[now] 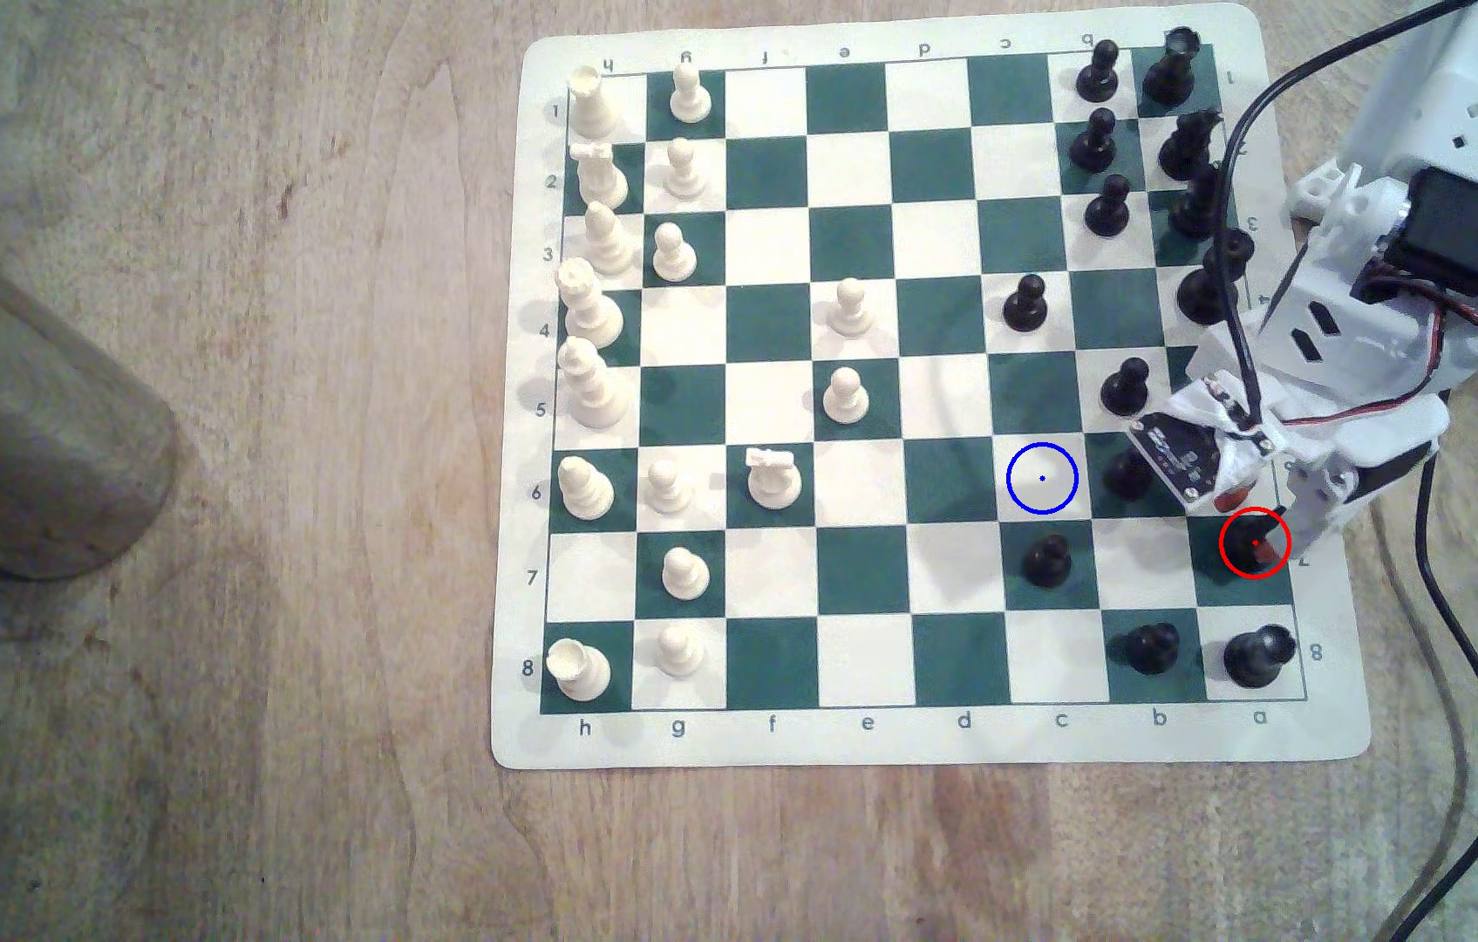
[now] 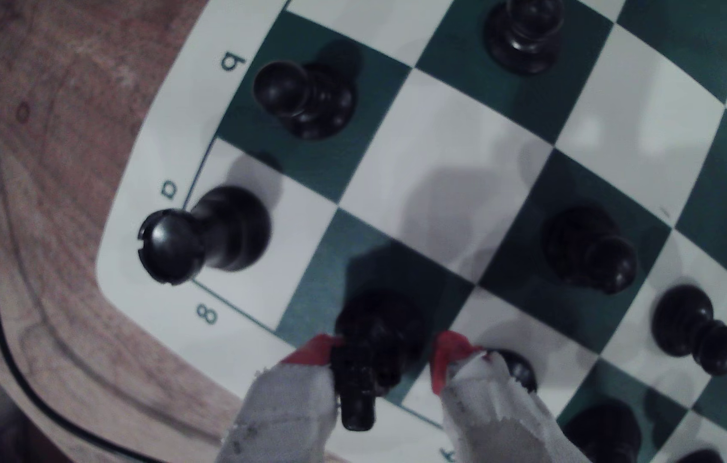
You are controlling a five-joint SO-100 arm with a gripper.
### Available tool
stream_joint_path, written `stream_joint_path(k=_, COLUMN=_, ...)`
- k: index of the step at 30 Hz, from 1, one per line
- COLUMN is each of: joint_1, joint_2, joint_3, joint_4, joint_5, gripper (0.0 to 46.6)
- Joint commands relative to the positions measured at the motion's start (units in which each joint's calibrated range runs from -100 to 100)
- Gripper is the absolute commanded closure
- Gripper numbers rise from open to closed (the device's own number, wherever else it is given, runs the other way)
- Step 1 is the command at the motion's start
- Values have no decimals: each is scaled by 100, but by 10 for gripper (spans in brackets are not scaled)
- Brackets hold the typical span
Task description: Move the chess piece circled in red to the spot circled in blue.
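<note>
The end effector (image 2: 388, 360) straddles the black knight (image 2: 379, 338): its two red-tipped fingers (image 2: 446, 356) stand spread, one touching or nearly touching the piece, the other with a gap left, so it is not yet pinched. In the exterior view the knight (image 1: 1254, 542) sits inside the red ring at the lower right of the frame, on a green square at the board (image 1: 898, 738) edge, partly under the arm.

Just beyond, a black pawn (image 1: 1127, 471) stands close beside the arm's camera board, and another pawn (image 1: 1047, 560) sits on the square next to the blue-ringed spot (image 1: 1042, 478), left of centre-right in that frame.

Risks, as I judge them: an off-centre close could tip or twist the knight by its snout; a low carry could knock the pawn between; a sloppy release could nudge the pawn bordering the spot.
</note>
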Motion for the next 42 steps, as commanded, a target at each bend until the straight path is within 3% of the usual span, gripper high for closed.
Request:
stream_joint_path(k=1, joint_1=-70, joint_2=-242, joint_3=-116, joint_4=6, joint_5=-24, gripper=372)
stream_joint_path(k=12, joint_1=-156, joint_2=-445, joint_3=-189, joint_4=162, joint_5=-44, gripper=382)
stream_joint_path(k=22, joint_1=-234, joint_2=-590, joint_3=-243, joint_4=227, joint_5=-49, gripper=449)
stream_joint_path(k=31, joint_1=-211, joint_2=-1048, joint_3=-515, joint_4=440, joint_5=-34, gripper=461)
stream_joint_path(k=42, joint_1=689, joint_2=-1014, joint_3=-1875, joint_4=833, joint_5=308, gripper=464)
